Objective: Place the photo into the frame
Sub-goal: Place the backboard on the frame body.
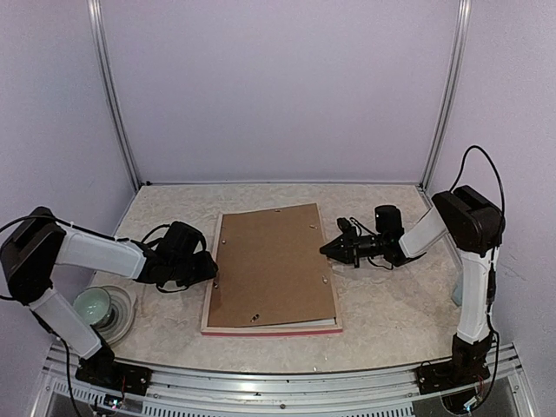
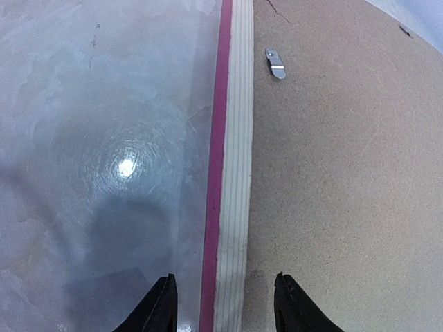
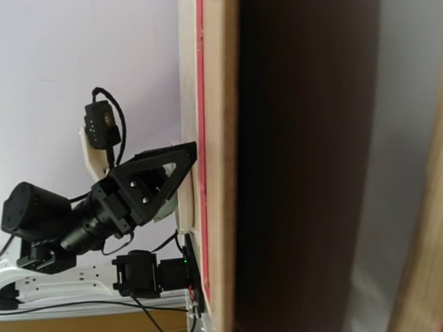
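Though right tool (image 1: 330,249) seemingly pressed together, left tool (image 2: 225,297) spread astride frame (image 2: 232,173), fingertips (image 2: 160,308) alone visible.

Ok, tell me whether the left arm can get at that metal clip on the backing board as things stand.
Probably yes. The left hand sits open astride the frame edge, and the clip lies just ahead on bare backing board with nothing between.

plain pale lilac walls (image 1: 278,87) all round, skinny metal posts (image 1: 113,95) running up at upper left and upper right, beige marbled tabletop (image 1: 382,304) across the lower half, silver rail (image 1: 287,380) along the bottom edge, soft even light, one bright glare spot (image 2: 126,167) on the tabletop
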Available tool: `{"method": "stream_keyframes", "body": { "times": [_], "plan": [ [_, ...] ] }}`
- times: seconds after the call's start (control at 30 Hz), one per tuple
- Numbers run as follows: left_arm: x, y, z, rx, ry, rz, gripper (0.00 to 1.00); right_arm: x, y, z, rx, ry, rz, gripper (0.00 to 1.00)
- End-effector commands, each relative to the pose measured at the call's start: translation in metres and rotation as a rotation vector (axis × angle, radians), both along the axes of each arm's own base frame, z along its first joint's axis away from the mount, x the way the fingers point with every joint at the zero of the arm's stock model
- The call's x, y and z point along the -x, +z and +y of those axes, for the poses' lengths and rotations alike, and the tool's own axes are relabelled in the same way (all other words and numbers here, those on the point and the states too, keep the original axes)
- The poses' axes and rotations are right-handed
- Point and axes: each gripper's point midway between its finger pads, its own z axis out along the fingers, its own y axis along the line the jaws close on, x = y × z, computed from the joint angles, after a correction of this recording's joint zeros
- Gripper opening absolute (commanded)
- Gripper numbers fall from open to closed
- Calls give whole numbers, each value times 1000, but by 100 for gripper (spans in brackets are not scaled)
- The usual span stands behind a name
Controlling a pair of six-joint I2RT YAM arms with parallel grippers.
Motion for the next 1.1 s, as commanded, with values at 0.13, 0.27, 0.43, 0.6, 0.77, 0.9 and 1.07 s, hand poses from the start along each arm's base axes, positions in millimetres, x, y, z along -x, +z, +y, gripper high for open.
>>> {"method": "stream_keyframes", "body": {
  "times": [0.13, 0.27, 0.43, 0.6, 0.77, 0.9, 1.07],
  "plan": [
    [2, -5, -3, 8, -6, 3, 48, -2, 14, 3, 82, 3, -64, 14],
    [2, -7, -4, 12, -8, 5, 48, -4, 18, 2, 155, 3, -87, 20],
    [3, -8, -7, 19, -12, 7, 48, -7, 19, 1, 258, 5, -121, 31],
    [4, -11, -7, 17, -13, 11, 48, -6, 15, -1, 356, 7, -136, 37],
    [5, -12, -6, 17, -13, 12, 48, 4, 9, 7, 401, 39, -144, 38],
    [5, -11, -5, 17, -11, 12, 48, 10, 8, 14, 416, 61, -155, 39],
    [5, -11, -5, 17, -12, 10, 48, 6, 7, 13, 468, 63, -179, 40]
  ]
}}
